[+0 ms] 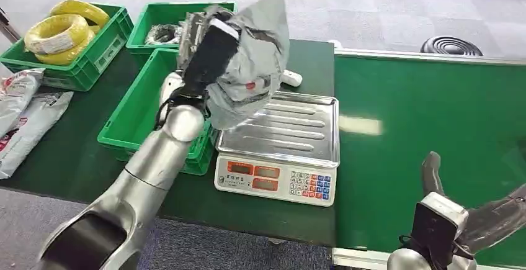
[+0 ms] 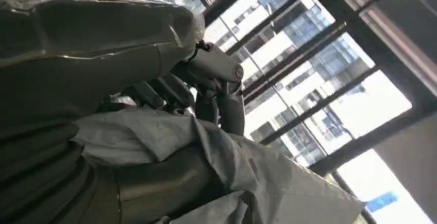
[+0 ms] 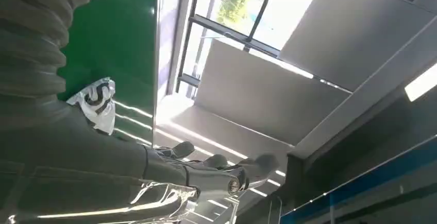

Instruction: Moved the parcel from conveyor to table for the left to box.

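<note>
I am holding the right robot hand (image 1: 462, 220) near, low over the conveyor (image 1: 428, 127), fingers spread, gripping nothing. Farther left, I am gripping the grey parcel (image 1: 254, 65) in the left robot hand (image 1: 208, 46), raised between scale (image 1: 279, 139) and green crate (image 1: 142, 112). I judge a slow leftward carry over the crate before letting go is best.

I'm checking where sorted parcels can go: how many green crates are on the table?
3. One at the far left holds yellow coils, one at the back holds dark items, and one sits beside the scale, partly hidden behind the left arm. More may lie out of frame.
</note>
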{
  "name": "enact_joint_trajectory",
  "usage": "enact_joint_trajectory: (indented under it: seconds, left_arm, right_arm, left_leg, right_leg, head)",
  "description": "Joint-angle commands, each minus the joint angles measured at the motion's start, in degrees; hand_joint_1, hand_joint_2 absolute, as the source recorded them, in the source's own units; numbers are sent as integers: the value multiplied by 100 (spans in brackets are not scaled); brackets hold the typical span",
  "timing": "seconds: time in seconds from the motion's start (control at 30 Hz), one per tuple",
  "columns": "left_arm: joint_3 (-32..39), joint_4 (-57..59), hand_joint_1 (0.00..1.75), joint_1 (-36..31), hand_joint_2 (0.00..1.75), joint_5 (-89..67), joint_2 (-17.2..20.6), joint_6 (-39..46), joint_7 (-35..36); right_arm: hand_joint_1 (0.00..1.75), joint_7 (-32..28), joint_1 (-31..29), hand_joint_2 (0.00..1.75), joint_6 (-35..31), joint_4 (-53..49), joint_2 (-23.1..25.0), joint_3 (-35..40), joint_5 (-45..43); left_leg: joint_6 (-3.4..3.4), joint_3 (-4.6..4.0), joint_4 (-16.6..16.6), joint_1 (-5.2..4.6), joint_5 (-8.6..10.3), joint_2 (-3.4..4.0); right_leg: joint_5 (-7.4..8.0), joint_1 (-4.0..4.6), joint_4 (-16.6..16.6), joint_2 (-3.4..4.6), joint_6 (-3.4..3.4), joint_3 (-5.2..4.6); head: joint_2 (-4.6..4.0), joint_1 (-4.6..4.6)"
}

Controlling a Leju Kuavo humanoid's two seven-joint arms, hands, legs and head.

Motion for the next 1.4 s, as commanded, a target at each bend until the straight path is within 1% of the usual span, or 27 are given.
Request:
enact_joint_trajectory:
  seconds: [0.03,0.1,0.17,0.2,0.33,0.4,0.47,0.7,0.73,0.77,0.8,0.83,0.9,0.97,1.07,1.2,1.3,1.4]
  left_arm:
    - [1374,18,166,-196,175,-318,622,434,4]
    - [1737,363,168,-242,175,-480,837,668,25]
    - [2092,988,168,-320,175,-740,1084,1018,99]
    - [2315,1330,168,-333,175,-765,1176,1119,-4]
    - [3167,2474,166,-109,175,-658,1591,1562,-328]
    - [3340,2748,166,54,175,-644,1714,1663,-323]
    - [3505,2927,168,249,175,-586,1741,1736,-427]
    - [3508,2927,168,205,175,-622,1720,1736,-398]
    - [3511,2997,166,185,175,-710,1709,1736,-270]
    - [3615,3048,166,308,175,-679,1683,1736,-245]
    - [3710,3066,152,423,175,-670,1654,1730,-293]
    - [3812,3055,2,546,175,-590,1605,1725,-401]
    - [3981,2991,0,771,175,-494,1513,1736,-632]
    - [4107,2915,0,1017,175,-369,1340,1673,-858]
    - [4255,2404,0,1365,175,-256,1122,1478,-1181]
    - [4246,2171,0,1443,175,-297,1065,1452,-1161]
    - [4246,2171,0,1443,175,-297,1065,1452,-1161]
    - [4247,2132,0,1436,175,-325,1081,1407,-1103]
  right_arm:
    - [0,-24,186,175,-33,288,26,-33,-69]
    - [0,-27,196,175,-33,278,26,-50,-95]
    - [0,-16,233,175,-33,208,26,-96,-124]
    - [0,-21,265,175,-33,177,26,-95,-144]
    - [0,13,328,175,-33,138,26,-77,-137]
    - [0,3,329,175,-33,131,26,-59,-156]
    - [0,3,324,175,-33,120,26,-41,-137]
    - [0,8,322,175,-33,118,26,-38,-134]
    - [0,-3,317,175,-33,122,26,-20,-139]
    - [0,-2,296,175,-33,139,26,2,-110]
    - [0,20,291,175,-33,132,26,22,-100]
    - [0,40,302,175,-33,122,26,39,-79]
    - [0,51,328,175,-33,111,26,79,-59]
    - [0,50,359,175,-33,145,26,168,-63]
    - [0,25,412,175,-33,281,26,296,-106]
    - [0,-17,401,175,-33,355,26,293,-155]
    - [0,-17,401,175,-33,355,26,293,-155]
    - [0,-22,396,175,-33,361,26,291,-160]
  left_leg:
    - [0,7,-8,2,4,4]
    - [1,13,-11,0,3,8]
    - [3,15,-14,-2,2,25]
    - [1,18,-13,-2,0,29]
    - [-1,40,-26,-5,3,36]
    - [0,38,-26,-3,2,33]
    - [1,42,-31,-5,3,32]
    - [2,12,-9,0,3,4]
    - [4,14,-15,-1,8,2]
    - [6,16,-24,-4,13,1]
    - [3,19,-20,-3,8,9]
    - [2,25,-23,-6,7,12]
    - [1,33,-26,-8,6,10]
    - [2,40,-33,-8,8,4]
    - [2,31,-17,-4,3,0]
    - [4,21,-11,-1,3,1]
    - [8,21,-27,-4,15,-4]
    - [1,17,-13,0,6,2]
  right_leg:
    - [3,3,-6,0,-3,4]
    - [5,1,-8,8,-1,7]
    - [8,0,-7,23,0,6]
    - [4,0,-2,27,-2,7]
    - [4,-3,-9,38,-4,19]
    - [4,-1,-10,34,-3,21]
    - [4,-2,-15,34,-2,24]
    - [-1,3,-1,6,-1,10]
    - [3,1,-8,3,0,15]
    - [7,-1,-16,1,0,17]
    - [5,-1,-10,11,-2,17]
    - [5,-4,-11,15,-1,20]
    - [3,-7,-12,13,-2,26]
    - [3,-7,-19,6,-1,32]
    - [-1,-3,-9,3,0,24]
    - [1,1,-7,4,1,17]
    - [11,-1,-24,-4,3,21]
    - [4,1,-8,5,-2,14]
  head:
    - [0,0]
    - [0,2]
    - [0,2]
    - [0,2]
    - [0,2]
    - [0,4]
    - [0,4]
    - [0,4]
    - [0,7]
    - [0,4]
    - [0,4]
    - [0,4]
    - [0,4]
    - [0,4]
    - [0,2]
    - [0,7]
    - [0,4]
    - [0,7]
